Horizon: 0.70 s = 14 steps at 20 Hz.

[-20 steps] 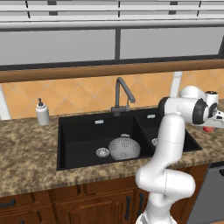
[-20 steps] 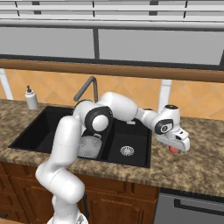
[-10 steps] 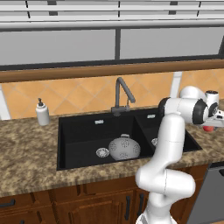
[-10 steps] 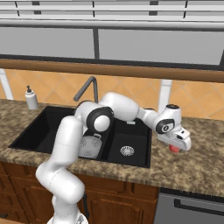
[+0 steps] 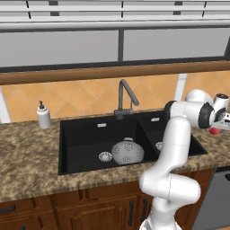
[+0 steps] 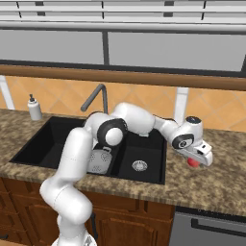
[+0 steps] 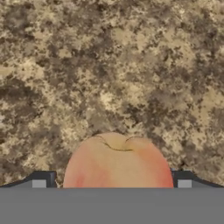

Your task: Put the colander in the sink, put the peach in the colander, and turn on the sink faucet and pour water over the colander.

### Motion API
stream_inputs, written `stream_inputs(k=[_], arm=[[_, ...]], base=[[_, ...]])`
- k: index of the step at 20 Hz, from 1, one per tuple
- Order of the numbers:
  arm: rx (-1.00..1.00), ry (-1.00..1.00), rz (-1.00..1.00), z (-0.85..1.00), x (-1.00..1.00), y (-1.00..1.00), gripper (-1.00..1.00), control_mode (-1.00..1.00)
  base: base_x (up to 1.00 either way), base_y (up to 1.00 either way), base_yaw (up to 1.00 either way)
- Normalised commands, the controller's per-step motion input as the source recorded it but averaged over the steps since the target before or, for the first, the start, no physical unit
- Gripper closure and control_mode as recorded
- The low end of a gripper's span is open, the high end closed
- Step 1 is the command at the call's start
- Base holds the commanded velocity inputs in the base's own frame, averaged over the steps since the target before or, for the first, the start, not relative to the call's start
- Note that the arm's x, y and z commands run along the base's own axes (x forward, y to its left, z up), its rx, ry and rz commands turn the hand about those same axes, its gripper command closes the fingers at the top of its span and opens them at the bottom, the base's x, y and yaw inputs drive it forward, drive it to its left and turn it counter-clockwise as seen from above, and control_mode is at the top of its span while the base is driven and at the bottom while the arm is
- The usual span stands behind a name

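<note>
peach (image 7: 118, 162): lies on the desk right of the sink, about midway between the desk's front and back edges; in the hand view it sits at the bottom middle, between the two dark fingertips (image 7: 41, 180), one at each side of it.
peach to claw: the claw (image 6: 196, 159) is low over the fruit, its jaws on either side of it. Whether the pads touch its skin I cannot tell; the contact is hidden at the bottom of the hand view.
claw state: spread about as wide as the peach; whether it is already grasping or merely around it I cannot tell.
colander (image 5: 127, 152): already in the sink's (image 5: 81, 130) left basin, near the divider, beside the left drain.
step in hand: the second one, by my judgement, taking the peach off the desk (image 6: 226, 192); the colander step looks done.
next move: likely close firmly on the fruit if not yet gripped, lift clear of the desk, swing left over the basin, and release above the colander. A round fruit may roll if the squeeze is off centre.
faucet (image 5: 125, 96): behind the sink's middle, no water running; that step is not yet begun.
</note>
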Motion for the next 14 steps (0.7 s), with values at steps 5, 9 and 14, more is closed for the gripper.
stream_inputs(k=[5,9,14], arm=[[0.0,-0.1,0.0,-0.58,0.0,0.02,1.0,-1.0],[0.0,-0.03,0.0,-0.54,0.0,0.14,1.0,-1.0],[0.09,0.11,0.06,-0.11,-0.02,0.36,1.0,-1.0]], base=[[0.0,0.0,0.0],[0.0,0.0,0.0],[0.0,0.0,0.0]])
